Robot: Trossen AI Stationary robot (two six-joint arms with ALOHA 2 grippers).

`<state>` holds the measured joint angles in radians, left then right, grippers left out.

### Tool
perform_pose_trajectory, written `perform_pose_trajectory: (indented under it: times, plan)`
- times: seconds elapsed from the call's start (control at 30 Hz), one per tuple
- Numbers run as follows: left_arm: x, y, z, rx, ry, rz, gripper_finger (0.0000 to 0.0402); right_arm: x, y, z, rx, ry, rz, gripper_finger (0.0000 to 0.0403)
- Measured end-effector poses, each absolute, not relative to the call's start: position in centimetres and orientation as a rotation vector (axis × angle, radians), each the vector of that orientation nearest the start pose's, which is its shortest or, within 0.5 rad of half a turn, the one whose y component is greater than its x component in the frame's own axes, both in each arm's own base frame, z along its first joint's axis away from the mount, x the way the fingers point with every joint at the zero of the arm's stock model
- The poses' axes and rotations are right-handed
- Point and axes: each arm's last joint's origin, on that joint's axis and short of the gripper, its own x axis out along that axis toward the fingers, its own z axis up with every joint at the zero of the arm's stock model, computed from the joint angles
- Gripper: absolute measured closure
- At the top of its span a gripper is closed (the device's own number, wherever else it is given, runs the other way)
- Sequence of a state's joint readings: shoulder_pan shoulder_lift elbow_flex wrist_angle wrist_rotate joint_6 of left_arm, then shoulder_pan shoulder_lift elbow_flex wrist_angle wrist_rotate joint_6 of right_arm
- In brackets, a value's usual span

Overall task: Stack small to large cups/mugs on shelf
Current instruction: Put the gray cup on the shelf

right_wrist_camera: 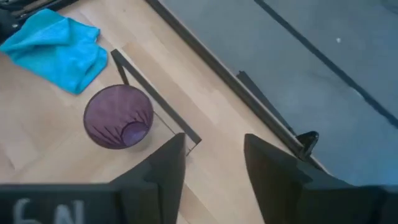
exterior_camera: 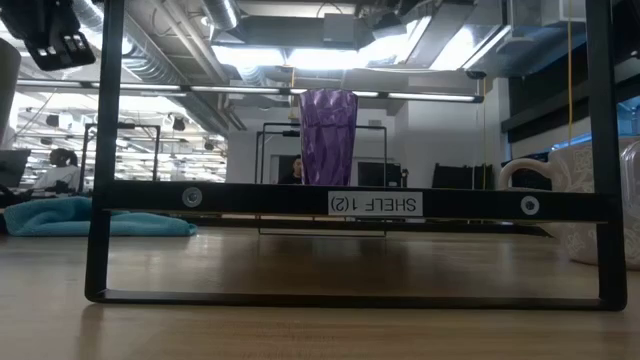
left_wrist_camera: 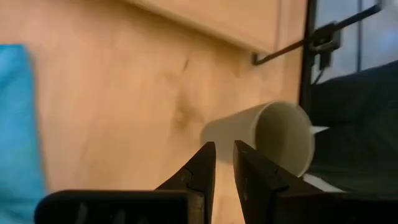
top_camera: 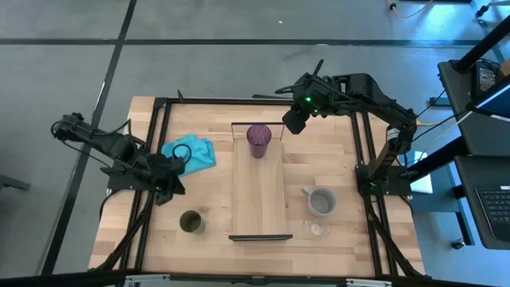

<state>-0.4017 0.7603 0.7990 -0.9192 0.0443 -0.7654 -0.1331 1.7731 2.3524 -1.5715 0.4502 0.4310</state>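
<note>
The tall purple tumbler [top_camera: 258, 140] stands upright on the far end of the light-wood shelf [top_camera: 260, 199]; it also shows in the low view [exterior_camera: 328, 135] and the right wrist view [right_wrist_camera: 118, 116]. The small olive cup [top_camera: 190, 222] stands on the table left of the shelf. The grey handled mug [top_camera: 321, 201] and the tiny clear glass [top_camera: 318, 229] stand on the table right of it. My right gripper [top_camera: 293, 121] is open and empty, above and just far-right of the tumbler. My left gripper [top_camera: 171, 191] is empty with its fingers nearly together [left_wrist_camera: 224, 163], a little short of the olive cup [left_wrist_camera: 273, 134].
A teal cloth [top_camera: 191, 151] lies on the table left of the shelf's far end, near my left arm. Black rails [top_camera: 159, 159] run along the tabletop's sides. The shelf's black end frame [exterior_camera: 350, 203] stands at its near end. Bare board lies between the tumbler and that frame.
</note>
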Motion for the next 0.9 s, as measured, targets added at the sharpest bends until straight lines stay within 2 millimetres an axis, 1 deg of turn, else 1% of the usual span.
perform_pose_trajectory:
  times: [0.1, 0.17, 0.27, 0.37, 0.47, 0.53, 0.63, 0.73, 0.9]
  plan:
    - [12.7, -6.4, 28.2, -0.583, 0.936, -0.063, 0.0351, 29.1, -5.6, 46.9, 0.184, 0.865, -0.743, 0.0204]
    - [13.1, -7.4, 28.3, -0.577, 0.938, -0.043, 0.0351, 29.0, -6.0, 46.9, 0.171, 0.871, -0.751, 0.0190]
    - [14.0, -9.2, 28.7, -0.507, 0.947, -0.003, 0.0351, 28.8, -6.7, 46.9, 0.150, 0.883, -0.757, 0.0174]
    - [14.9, -10.9, 29.7, -0.427, 0.953, 0.020, 0.0351, 28.7, -7.4, 46.9, 0.119, 0.893, -0.755, 0.0167]
    - [15.4, -12.1, 30.1, -0.363, 1.019, 0.047, 0.0351, 28.7, -7.9, 47.0, 0.103, 0.898, -0.736, 0.0166]
    - [15.3, -12.7, 29.6, -0.357, 1.096, 0.059, 0.0351, 28.8, -8.2, 47.0, 0.102, 0.892, -0.708, 0.0166]
    - [15.2, -13.8, 28.8, -0.365, 1.190, 0.026, 0.0351, 28.9, -8.5, 47.2, 0.089, 0.882, -0.673, 0.0166]
    - [15.4, -14.4, 28.4, -0.357, 1.204, 0.018, 0.0351, 29.0, -8.7, 47.3, 0.073, 0.867, -0.666, 0.0166]
    - [15.6, -14.2, 28.3, -0.334, 1.155, 0.091, 0.0351, 29.0, -8.6, 47.3, 0.072, 0.871, -0.656, 0.0166]
